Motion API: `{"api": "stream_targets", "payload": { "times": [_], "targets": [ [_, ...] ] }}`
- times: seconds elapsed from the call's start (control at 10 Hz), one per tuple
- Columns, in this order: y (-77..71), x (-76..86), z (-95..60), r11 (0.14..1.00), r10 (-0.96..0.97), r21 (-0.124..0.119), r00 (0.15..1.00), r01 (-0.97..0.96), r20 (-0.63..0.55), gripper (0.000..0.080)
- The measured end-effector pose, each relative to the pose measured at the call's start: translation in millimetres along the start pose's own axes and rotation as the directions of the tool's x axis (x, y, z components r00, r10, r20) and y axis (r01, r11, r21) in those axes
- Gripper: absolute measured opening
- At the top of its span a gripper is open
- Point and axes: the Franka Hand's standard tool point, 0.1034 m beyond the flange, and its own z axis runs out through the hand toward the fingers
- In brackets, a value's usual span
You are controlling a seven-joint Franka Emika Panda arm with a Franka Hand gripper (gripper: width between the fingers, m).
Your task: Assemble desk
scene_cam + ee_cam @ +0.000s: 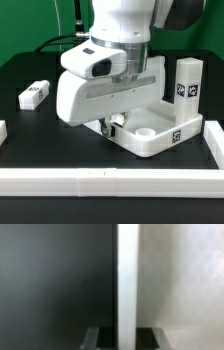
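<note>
Nearest to me, in front of the tabletop (150, 144), the long white border rail (100, 182) runs across the black table (35, 135). The tabletop sits just behind that rail, toward the exterior view's right. It lies with its open side up, a black-and-white tag on its near wall and a round socket (146, 130) showing inside.

The arm comes straight down over the tabletop's end on the exterior view's left. Its wrist is vertical and the broad white hand body hides most of that end. The gripper (110, 124) is down at rim height. In the wrist view I see its dark fingers (100, 337) pressed in on either side of a thin white upright edge, the tabletop's rim (127, 280). There is dark table on one side of the edge and white plastic on the other. So the jaws are clamped tight on the tabletop.

At the tabletop's far corner on the exterior view's right, an upright leg (187, 85) stands with its tag facing me. I cannot tell whether it is seated in a socket. A second leg (35, 94) lies flat, well apart from the tabletop, toward the exterior view's left.
</note>
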Motion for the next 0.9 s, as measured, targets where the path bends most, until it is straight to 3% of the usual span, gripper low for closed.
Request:
{"api": "stream_targets", "payload": {
  "times": [0.4, 0.7, 0.9],
  "targets": [
    [4.4, -4.1, 0.7, 0.973, -0.232, -0.01, 0.973, 0.232, 0.019, 0.0067],
    [-4.4, 25.3, -5.9, 0.907, -0.42, -0.026, 0.907, 0.421, 0.033, 0.0067],
    [-2.5, 25.9, -5.8, 0.855, -0.517, -0.028, 0.855, 0.518, 0.04, 0.0067]
  ]
}}
